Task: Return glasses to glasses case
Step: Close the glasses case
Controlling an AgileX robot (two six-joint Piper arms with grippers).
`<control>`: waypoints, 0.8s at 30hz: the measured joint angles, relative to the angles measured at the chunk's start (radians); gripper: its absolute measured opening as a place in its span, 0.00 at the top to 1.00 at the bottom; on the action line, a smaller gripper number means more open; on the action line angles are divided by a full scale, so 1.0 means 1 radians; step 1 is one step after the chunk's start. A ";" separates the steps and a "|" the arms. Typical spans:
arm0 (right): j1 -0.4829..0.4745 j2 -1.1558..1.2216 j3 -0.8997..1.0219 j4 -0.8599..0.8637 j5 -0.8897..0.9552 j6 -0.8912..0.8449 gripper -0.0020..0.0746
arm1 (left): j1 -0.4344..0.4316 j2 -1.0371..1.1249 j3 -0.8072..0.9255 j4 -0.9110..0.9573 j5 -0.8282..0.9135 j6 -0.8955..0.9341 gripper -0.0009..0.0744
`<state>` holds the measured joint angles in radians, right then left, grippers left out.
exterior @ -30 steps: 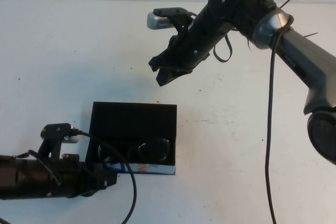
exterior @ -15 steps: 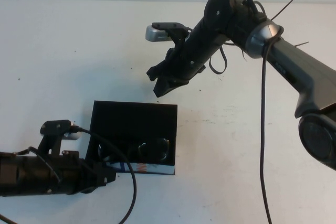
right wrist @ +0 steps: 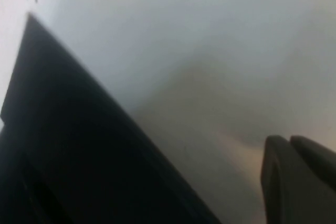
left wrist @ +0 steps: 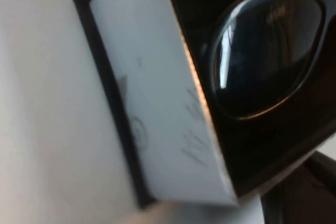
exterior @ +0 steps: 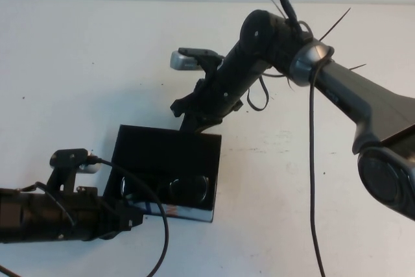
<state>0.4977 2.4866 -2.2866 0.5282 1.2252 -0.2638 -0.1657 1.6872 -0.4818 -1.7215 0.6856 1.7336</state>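
Glasses (exterior: 167, 187) lie inside the open glasses case (exterior: 165, 154), right gripper (exterior: 193, 119) with fingers together at its far edge, left gripper (exterior: 130, 217) beside its near corner, grip unclear.

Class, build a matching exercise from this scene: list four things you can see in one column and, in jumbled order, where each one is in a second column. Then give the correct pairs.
1. glasses
2. glasses case
3. left pincer
4. right pincer

A. at the case's far edge, by the raised lid
B. lying inside the case
C. standing open on the white table
D. at the case's near-left corner

Pairs: 1-B, 2-C, 3-D, 4-A
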 joint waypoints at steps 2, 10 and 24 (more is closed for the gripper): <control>0.008 0.000 0.021 0.004 -0.002 0.001 0.99 | 0.000 0.000 0.000 0.002 0.000 0.000 0.99; 0.032 -0.098 0.115 0.019 -0.008 -0.027 0.99 | 0.000 0.000 0.000 0.004 -0.005 0.000 0.99; 0.126 -0.278 0.386 0.034 -0.006 -0.086 0.99 | 0.000 -0.018 0.000 0.009 -0.048 -0.038 0.99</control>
<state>0.6237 2.2089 -1.9003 0.5625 1.2191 -0.3495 -0.1657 1.6696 -0.4818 -1.7126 0.6372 1.6959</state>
